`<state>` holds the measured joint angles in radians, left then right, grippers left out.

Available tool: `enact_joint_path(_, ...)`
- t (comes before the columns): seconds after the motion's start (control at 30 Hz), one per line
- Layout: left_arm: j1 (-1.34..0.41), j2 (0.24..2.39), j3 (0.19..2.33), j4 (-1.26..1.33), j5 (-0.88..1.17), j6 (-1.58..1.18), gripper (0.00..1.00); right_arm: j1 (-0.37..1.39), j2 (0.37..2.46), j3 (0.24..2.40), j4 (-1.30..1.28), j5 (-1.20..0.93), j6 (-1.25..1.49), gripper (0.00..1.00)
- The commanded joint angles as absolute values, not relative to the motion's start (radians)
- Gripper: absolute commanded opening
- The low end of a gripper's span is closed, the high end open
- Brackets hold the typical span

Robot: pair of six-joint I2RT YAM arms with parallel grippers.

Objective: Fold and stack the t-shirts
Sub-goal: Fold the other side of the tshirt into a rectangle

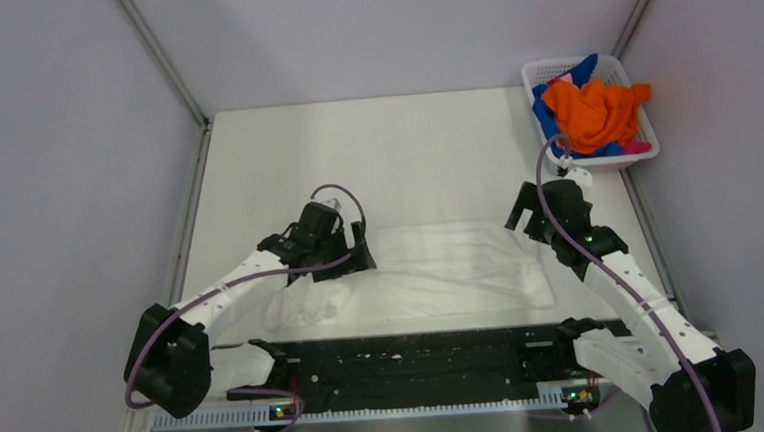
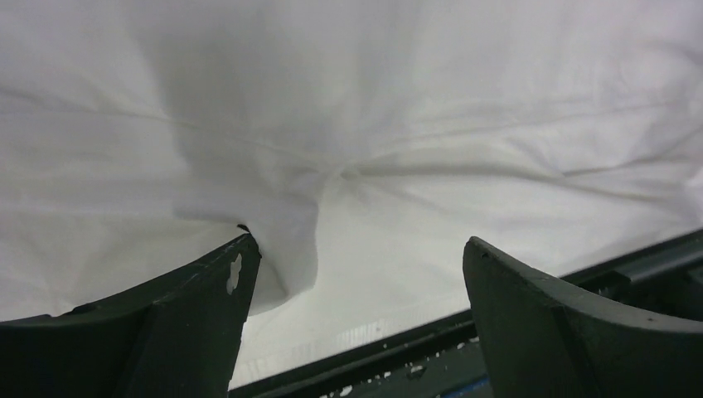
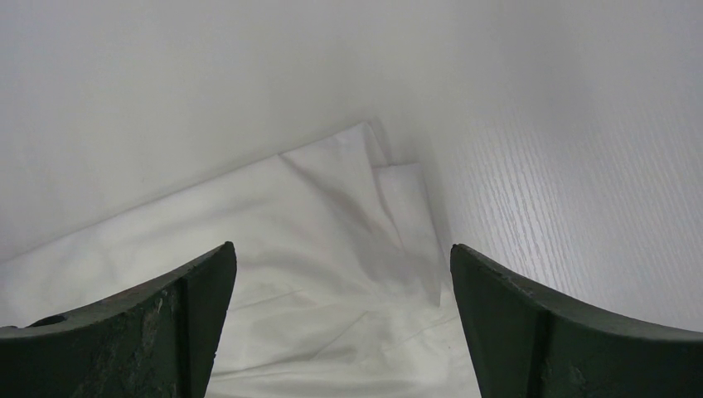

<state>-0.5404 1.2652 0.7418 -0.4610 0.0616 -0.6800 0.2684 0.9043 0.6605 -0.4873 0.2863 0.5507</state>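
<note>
Over t-shirt [image 1: 451, 267], left arm [image 1: 246, 274] low

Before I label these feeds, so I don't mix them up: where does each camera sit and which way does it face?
Top: above and behind the arms, looking down on the table, white shirt and basket; both arms show.
Left wrist: on the left arm, looking down past the open left claw at creased shirt cloth; only the claw shows.
Right wrist: on the right arm, looking past the open right claw at the shirt's corner and bare table; only the claw shows.
Shared: all three see the white shirt.
</note>
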Motion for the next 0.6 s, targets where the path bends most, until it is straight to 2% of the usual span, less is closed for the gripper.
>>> enact_joint_path(0.0,-0.571,1.180,0.689,-0.442,0.251,-0.664,0.96,0.279,0.885,0.656,-0.467,0.305,0.539,0.99)
enact_joint_path(0.17,-0.618,1.164,0.684,-0.479,0.310,-0.645,0.97,0.279,0.884,0.655,-0.467,0.303,0.540,0.99)
enact_joint_path(0.4,-0.711,1.254,0.692,-0.322,0.408,-0.688,0.98,0.278,0.876,0.654,-0.468,0.297,0.540,0.99)
enact_joint_path(0.57,-0.739,1.291,0.773,-0.422,0.218,-0.689,0.98,0.279,0.869,0.650,-0.467,0.291,0.539,0.99)
